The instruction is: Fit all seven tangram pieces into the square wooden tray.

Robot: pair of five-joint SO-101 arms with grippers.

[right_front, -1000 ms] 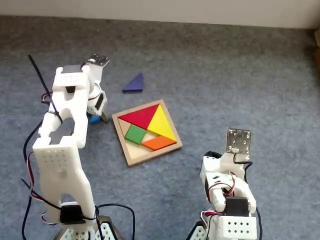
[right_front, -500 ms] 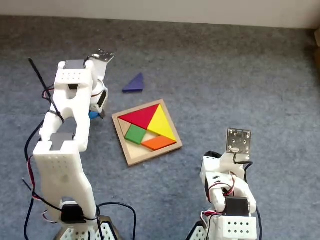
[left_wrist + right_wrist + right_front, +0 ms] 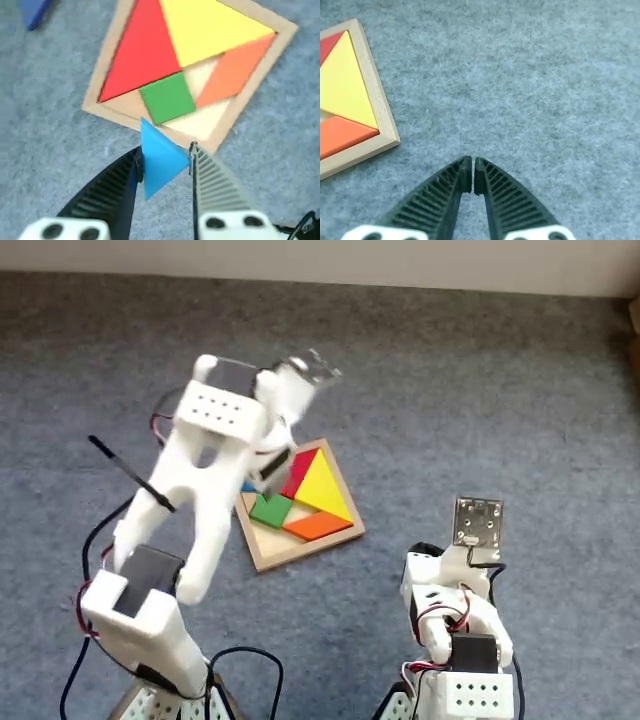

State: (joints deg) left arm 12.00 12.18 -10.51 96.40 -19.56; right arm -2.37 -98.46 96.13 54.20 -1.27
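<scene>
The square wooden tray (image 3: 301,553) lies mid-table and holds a red triangle (image 3: 142,50), a yellow triangle (image 3: 210,25), a green square (image 3: 167,97) and an orange parallelogram (image 3: 235,70). My left gripper (image 3: 165,160) hangs over the tray's near-left edge, shut on a light blue triangle (image 3: 159,159). In the high view that triangle (image 3: 247,487) peeks out under the left arm at the tray's left side. A dark blue piece (image 3: 32,12) lies on the carpet beyond the tray. My right gripper (image 3: 472,175) is shut and empty, over bare carpet to the right of the tray (image 3: 381,122).
Grey carpet covers the table. Bare wood shows in the tray (image 3: 205,120) beside the green square and the orange piece. The right arm (image 3: 460,630) sits folded at the front right. Open carpet lies right of and behind the tray.
The left arm has lifted off the carpet at the left and swung right, carrying the light blue triangle over the tray's left edge. The right arm has kept still.
</scene>
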